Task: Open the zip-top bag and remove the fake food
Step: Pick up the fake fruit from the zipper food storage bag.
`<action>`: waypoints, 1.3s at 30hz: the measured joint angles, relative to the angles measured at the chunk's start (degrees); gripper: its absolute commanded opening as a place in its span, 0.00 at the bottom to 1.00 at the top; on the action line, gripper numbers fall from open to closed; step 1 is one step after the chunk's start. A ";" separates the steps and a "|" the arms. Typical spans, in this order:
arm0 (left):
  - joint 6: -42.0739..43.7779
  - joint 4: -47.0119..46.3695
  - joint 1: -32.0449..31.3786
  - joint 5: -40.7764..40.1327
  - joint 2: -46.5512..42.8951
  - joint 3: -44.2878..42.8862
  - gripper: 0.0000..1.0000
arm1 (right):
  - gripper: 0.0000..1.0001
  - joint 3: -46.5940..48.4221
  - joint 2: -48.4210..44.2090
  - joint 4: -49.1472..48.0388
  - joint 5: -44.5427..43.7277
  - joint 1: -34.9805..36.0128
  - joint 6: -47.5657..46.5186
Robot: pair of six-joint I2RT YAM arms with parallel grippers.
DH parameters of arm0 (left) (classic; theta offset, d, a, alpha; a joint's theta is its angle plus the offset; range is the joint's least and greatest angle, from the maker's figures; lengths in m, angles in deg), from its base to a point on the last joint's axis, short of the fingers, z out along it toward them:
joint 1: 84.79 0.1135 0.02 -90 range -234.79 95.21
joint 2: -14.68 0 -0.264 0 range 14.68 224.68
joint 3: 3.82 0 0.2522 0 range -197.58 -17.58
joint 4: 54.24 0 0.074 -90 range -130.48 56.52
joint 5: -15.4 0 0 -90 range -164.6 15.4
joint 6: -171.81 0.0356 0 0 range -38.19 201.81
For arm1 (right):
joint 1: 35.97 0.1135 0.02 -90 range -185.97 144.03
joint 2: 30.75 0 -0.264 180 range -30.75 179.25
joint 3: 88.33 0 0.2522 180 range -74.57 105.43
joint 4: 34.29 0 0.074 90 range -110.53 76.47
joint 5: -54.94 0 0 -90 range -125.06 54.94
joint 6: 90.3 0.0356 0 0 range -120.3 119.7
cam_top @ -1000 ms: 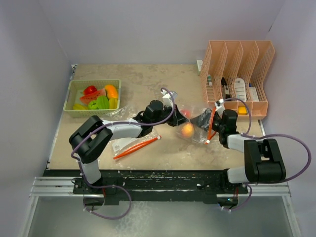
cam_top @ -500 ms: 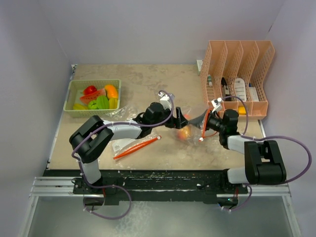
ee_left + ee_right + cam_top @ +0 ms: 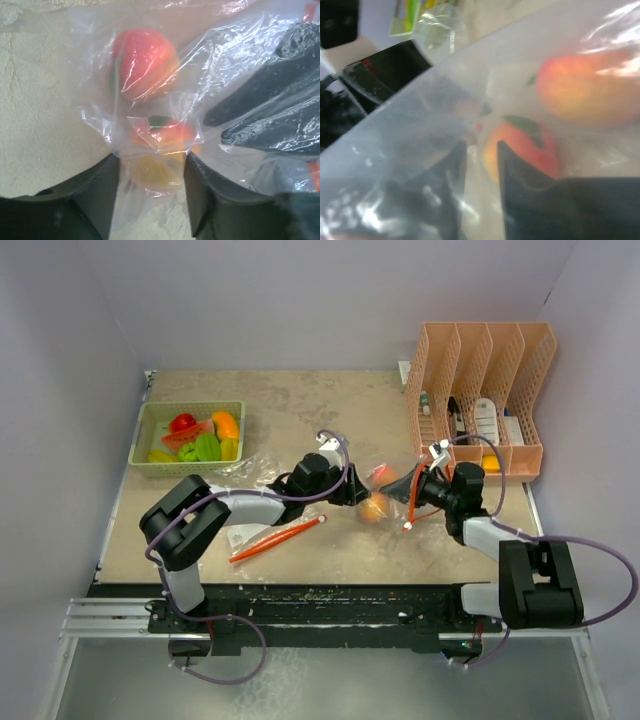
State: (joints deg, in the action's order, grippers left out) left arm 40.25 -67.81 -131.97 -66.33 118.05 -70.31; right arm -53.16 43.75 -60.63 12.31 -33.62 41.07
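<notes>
Now that my left end effector (image 3: 151,162) has spread open and slid nearer, toy food (image 3: 146,61) inside the bag (image 3: 235,55), in the middle of the table (image 3: 300,410), sits between its fingers (image 3: 90,200). I think I can grab it. My right end effector (image 3: 481,150) is at the plastic; clenched or not, I cannot tell.

Robot lab cell: plain walls (image 3: 300,300) enclosing table (image 3: 300,400), metal rail (image 3: 110,620) at front.
</notes>
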 measured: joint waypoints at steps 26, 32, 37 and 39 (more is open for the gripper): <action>-2.34 -3.39 0.66 3.28 2.75 0.00 0.05 | 0.76 0.28 3.56 7.78 -16.39 6.03 -3.78; -2.45 -3.52 0.55 3.32 3.04 -0.28 0.06 | 0.80 -0.74 4.31 5.49 -15.96 9.53 -2.51; -2.91 -4.35 0.55 3.43 3.45 -0.31 0.10 | 0.80 -1.53 4.87 5.25 -15.98 9.64 -2.67; -2.99 -4.37 0.55 3.45 3.45 -0.31 0.13 | 0.80 -1.51 5.88 4.92 -15.89 9.70 -2.60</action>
State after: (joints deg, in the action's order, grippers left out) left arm 37.26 -72.18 -131.42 -62.87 121.51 -70.62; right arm -54.67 49.63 -55.71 -3.58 -23.92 38.47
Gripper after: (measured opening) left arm 0.091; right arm 0.802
